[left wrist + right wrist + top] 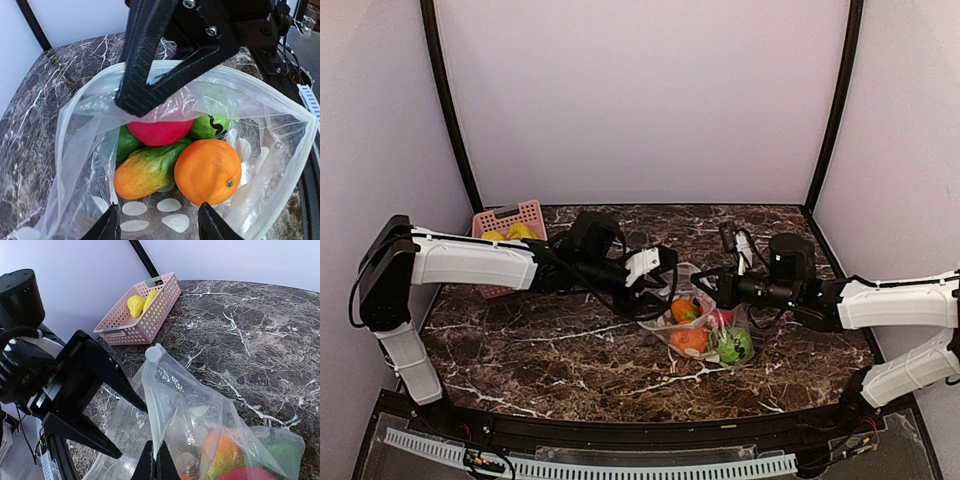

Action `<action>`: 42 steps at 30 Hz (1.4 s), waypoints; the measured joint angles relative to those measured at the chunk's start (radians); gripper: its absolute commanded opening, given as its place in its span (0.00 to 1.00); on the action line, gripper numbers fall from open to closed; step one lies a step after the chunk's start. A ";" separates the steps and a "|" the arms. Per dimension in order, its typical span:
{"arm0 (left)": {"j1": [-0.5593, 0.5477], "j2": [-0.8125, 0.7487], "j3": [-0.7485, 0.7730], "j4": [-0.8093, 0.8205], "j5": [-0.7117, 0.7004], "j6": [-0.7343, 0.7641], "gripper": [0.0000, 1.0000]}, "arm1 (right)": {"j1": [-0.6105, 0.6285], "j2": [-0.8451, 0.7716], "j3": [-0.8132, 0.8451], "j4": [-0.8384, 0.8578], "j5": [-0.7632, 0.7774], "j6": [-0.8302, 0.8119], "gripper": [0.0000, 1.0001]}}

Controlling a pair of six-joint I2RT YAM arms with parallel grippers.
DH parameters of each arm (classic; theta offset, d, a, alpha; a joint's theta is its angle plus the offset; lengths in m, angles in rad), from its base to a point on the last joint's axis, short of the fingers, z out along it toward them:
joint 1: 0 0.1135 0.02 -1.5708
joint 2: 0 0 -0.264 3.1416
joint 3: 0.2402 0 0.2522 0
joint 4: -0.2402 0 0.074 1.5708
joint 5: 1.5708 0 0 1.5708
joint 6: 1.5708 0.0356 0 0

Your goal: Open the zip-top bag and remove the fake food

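On the marble table [540,350], the pink basket [525,212] stands at the back left with yellow pieces [136,305] in it, probably there to take what comes out. The bag [75,150] lies right of centre. Its mouth gapes because the right gripper [156,460] is pinched on the rim and holds it up. The left gripper [159,225] faces the opening with fingers spread, seemingly ready to pick from the food [207,170] inside.

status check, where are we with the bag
Right gripper shut on the zip-top bag rim, mouth held open. Left gripper open at the mouth. Fake food inside, none gripped. Nothing blocking the reach.
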 measured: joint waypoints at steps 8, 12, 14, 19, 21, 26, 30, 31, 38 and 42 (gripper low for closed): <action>-0.054 0.129 0.068 0.013 0.014 0.078 0.68 | 0.008 0.007 -0.005 0.026 0.000 0.021 0.00; -0.082 0.171 0.070 0.018 0.018 0.102 0.82 | 0.008 0.008 -0.010 0.035 0.001 0.029 0.00; -0.092 0.187 0.074 0.019 0.021 0.109 0.84 | 0.008 0.008 -0.017 0.038 0.001 0.033 0.00; -0.102 0.212 0.080 0.035 0.024 0.111 0.85 | 0.013 0.014 -0.047 0.065 0.006 0.056 0.00; -0.103 0.220 0.080 0.043 0.025 0.111 0.85 | 0.018 0.024 -0.059 0.078 0.013 0.064 0.00; -0.103 0.242 0.080 0.065 0.033 0.119 0.84 | 0.021 0.032 -0.083 0.090 0.036 0.082 0.00; -0.110 0.259 0.080 0.082 0.039 0.141 0.82 | 0.026 0.032 -0.105 0.091 0.063 0.092 0.00; -0.113 0.264 0.080 0.083 0.039 0.149 0.81 | 0.027 0.032 -0.114 0.092 0.070 0.098 0.00; -0.131 0.307 0.080 0.085 0.037 0.212 0.79 | 0.043 0.048 -0.175 0.107 0.112 0.131 0.00; -0.138 0.325 0.081 0.085 0.020 0.240 0.79 | 0.058 0.058 -0.201 0.124 0.131 0.150 0.00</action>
